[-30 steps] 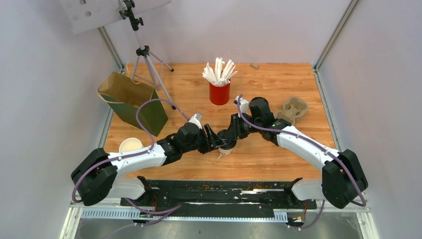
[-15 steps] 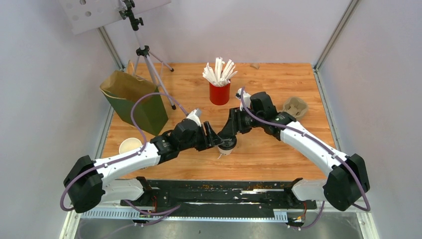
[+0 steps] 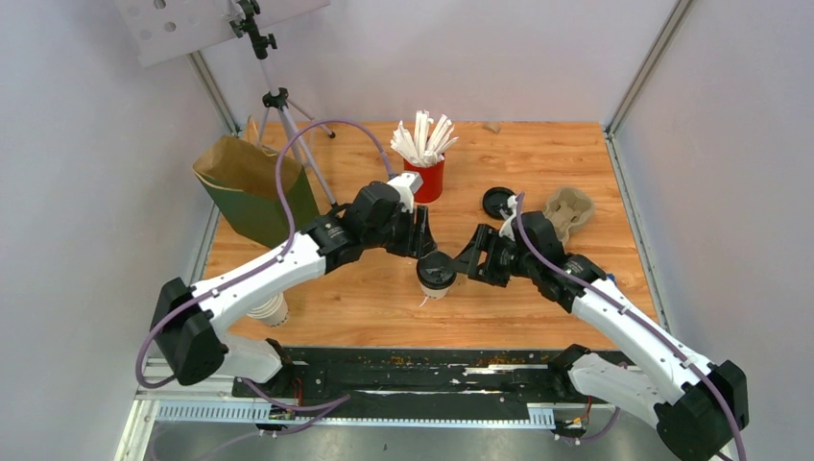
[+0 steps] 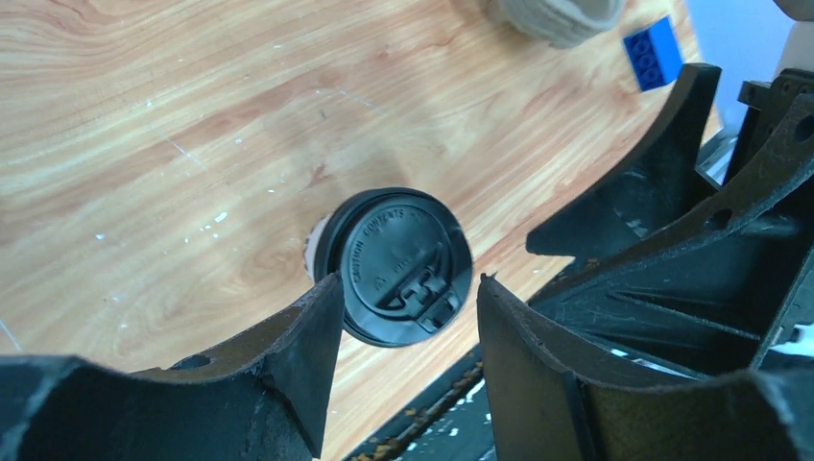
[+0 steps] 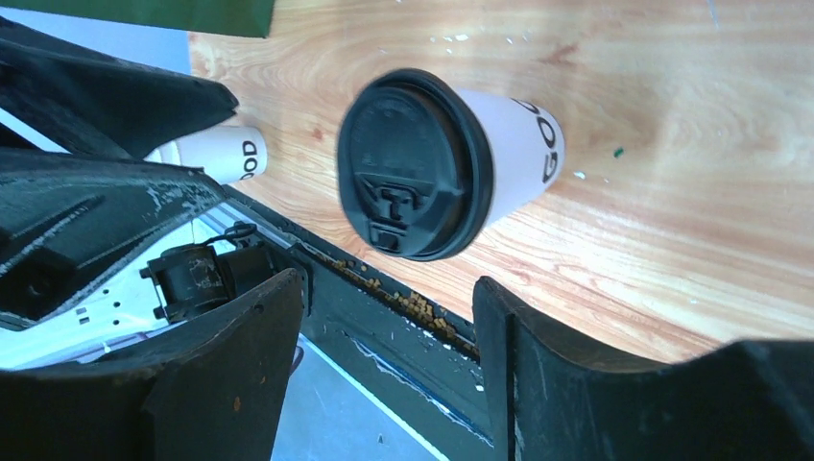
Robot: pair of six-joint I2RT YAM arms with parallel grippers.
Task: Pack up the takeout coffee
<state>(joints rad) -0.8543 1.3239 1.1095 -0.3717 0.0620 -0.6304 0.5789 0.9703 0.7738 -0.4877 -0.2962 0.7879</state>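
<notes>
The coffee cup [image 3: 436,276] stands upright on the counter [image 3: 538,154] with its black lid on. The left tool [image 3: 422,233] is just behind the coffee cup, a little to its left. It is part open with nothing in it. The right tool [image 3: 477,257] is just to the right of the coffee cup, part open too, holding nothing. The green bag [image 3: 254,192] stands well to the left of the coffee cup, farther back.

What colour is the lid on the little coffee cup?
Black lid on a white cup; clearest in the right wrist view.
</notes>
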